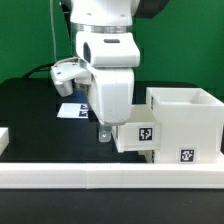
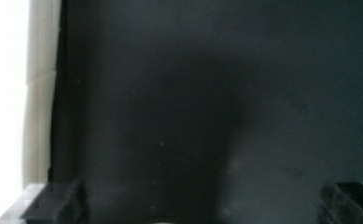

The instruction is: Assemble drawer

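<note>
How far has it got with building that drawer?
The white box looks put together, with walls up and its top open. A smaller white piece with a black tag sticks out from its left side, not clearly pushed home. The gripper hangs beside that piece; the wrist view shows only black table between its fingers, so it carries nothing.

One white open-topped drawer box (image 1: 183, 122) stands on the black table (image 1: 30, 110). Two black-and-white marker tags show on its near side, one (image 1: 146, 132) higher and one (image 1: 186, 155) lower. One marker board (image 1: 71, 110) lies flat farther back. One white rail (image 1: 110, 179) runs along the near edge. One robot arm (image 1: 105, 45) carries one gripper (image 1: 103, 134).
</note>
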Tool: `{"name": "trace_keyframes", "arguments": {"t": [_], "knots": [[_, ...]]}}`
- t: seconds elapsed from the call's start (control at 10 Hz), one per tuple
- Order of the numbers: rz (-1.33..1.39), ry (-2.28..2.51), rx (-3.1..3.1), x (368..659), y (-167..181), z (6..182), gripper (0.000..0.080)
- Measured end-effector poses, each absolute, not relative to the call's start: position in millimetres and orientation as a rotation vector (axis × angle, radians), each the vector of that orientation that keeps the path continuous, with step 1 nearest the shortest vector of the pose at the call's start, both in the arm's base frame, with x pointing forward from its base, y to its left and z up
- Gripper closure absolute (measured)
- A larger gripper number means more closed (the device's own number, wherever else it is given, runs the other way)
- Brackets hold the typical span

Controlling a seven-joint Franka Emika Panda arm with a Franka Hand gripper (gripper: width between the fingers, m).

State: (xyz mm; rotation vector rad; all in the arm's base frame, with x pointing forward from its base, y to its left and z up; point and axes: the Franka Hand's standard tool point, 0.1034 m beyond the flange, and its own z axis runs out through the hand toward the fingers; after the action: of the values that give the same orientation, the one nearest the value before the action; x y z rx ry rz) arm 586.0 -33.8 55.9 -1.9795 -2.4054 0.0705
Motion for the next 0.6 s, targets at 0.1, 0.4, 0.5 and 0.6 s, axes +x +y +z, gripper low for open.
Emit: {"name": "trace_keyframes", "arguments": {"t": [0.1,0.4,0.5,0.6], "knots": [[0.061,-2.400,-1.988,583,-27,53.1,0.0151],[0.047,-2.305,-2.110,578,-14,52.7,0.0151],[0.047,-2.270,-2.147,576,-6,51.7,0.0151],[0.046,-2.248,-2.169,576,3,51.9,0.0151]]}}
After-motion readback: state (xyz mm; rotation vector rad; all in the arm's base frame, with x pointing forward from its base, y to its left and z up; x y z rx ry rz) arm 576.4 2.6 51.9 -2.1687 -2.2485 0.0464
